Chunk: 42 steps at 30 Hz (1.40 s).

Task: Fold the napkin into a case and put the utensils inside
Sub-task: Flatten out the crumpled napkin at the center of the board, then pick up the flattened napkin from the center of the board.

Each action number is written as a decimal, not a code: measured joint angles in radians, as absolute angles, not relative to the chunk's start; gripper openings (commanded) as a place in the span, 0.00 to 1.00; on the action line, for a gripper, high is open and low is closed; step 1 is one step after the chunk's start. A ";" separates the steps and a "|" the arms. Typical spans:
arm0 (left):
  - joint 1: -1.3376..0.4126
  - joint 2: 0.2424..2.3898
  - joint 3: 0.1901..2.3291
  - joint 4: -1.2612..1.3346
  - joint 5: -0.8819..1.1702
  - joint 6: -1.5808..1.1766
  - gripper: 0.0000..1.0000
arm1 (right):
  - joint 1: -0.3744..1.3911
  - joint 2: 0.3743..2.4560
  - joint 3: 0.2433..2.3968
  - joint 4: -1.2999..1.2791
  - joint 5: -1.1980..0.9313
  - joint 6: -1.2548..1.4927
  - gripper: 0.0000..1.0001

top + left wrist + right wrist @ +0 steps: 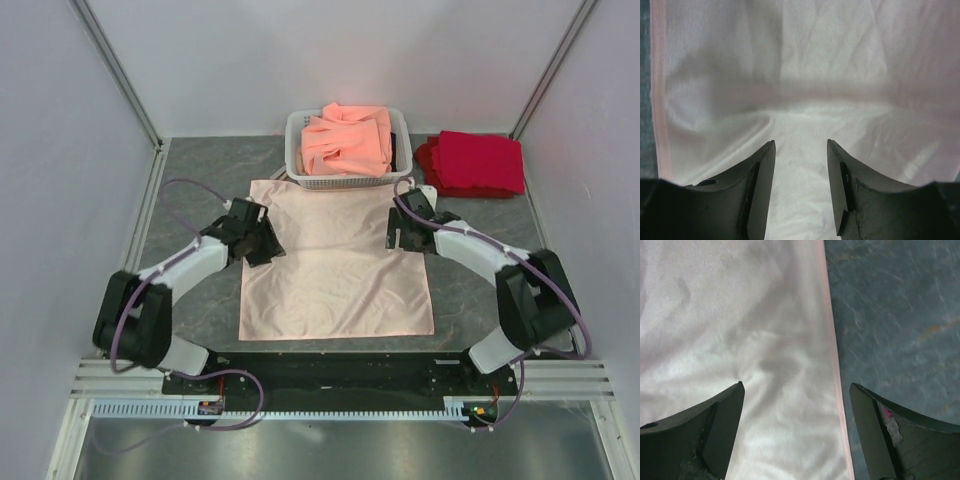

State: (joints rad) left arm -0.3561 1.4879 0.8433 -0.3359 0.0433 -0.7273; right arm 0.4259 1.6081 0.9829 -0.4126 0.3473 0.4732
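1. Left wrist view: the left jaws stand part open with nothing between them. They hang over the napkin (pixel 840 60), a little inward of its left hem.
2. Right wrist view: the right jaws are spread wider and are also empty. They straddle the napkin's right hem, one side above cloth and the other above bare table (pixel 900 315). I cannot tell whether either pair touches the cloth.
3. From overhead, the napkin lies spread flat and unfolded, its side hems running near to far. The left arm (pixel 190 265) reaches its left hem and the right arm (pixel 480 255) its right hem, both over the napkin's farther half.
4. A basket (pixel 345 181) of orange cloths (pixel 345 140) sits at the napkin's far edge, seemingly touching it. Red cloths (pixel 475 165) lie beyond its far right corner. Utensils show partly at the basket's near left corner.
5. My guess is that the first fold comes next, and it depends on each pair taking the hem on its own side. The right pair looks lined up; the left would need to shift outward to its hem.
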 measured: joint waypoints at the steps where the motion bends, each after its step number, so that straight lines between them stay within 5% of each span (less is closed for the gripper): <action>1: -0.357 1.436 0.827 -0.352 0.047 -0.733 0.56 | 0.425 1.554 0.966 -0.438 0.347 0.506 0.93; 6: -0.360 1.184 0.781 -0.480 0.029 -0.794 0.56 | 0.422 1.306 0.859 -0.598 0.337 0.674 0.87; 10: -0.360 1.068 0.747 -0.618 -0.021 -0.886 0.56 | 0.421 1.187 0.742 -0.731 0.302 0.823 0.62; 18: -0.354 1.034 0.735 -0.855 -0.105 -1.009 0.58 | 0.421 0.898 0.565 -0.881 0.234 1.018 0.53; 31: -0.342 1.076 0.658 -0.750 0.025 -1.039 0.40 | 0.421 1.048 0.586 -0.867 0.242 1.009 0.30; 33: -0.342 1.130 0.656 -0.703 0.071 -1.023 0.28 | 0.421 1.066 0.596 -0.850 0.251 0.988 0.30; 38: -0.342 1.252 0.653 -0.534 0.228 -0.968 0.29 | 0.421 1.114 0.633 -0.793 0.270 0.899 0.31; 42: -0.343 1.281 0.648 -0.391 0.293 -0.965 0.30 | 0.421 1.132 0.673 -0.669 0.232 0.783 0.45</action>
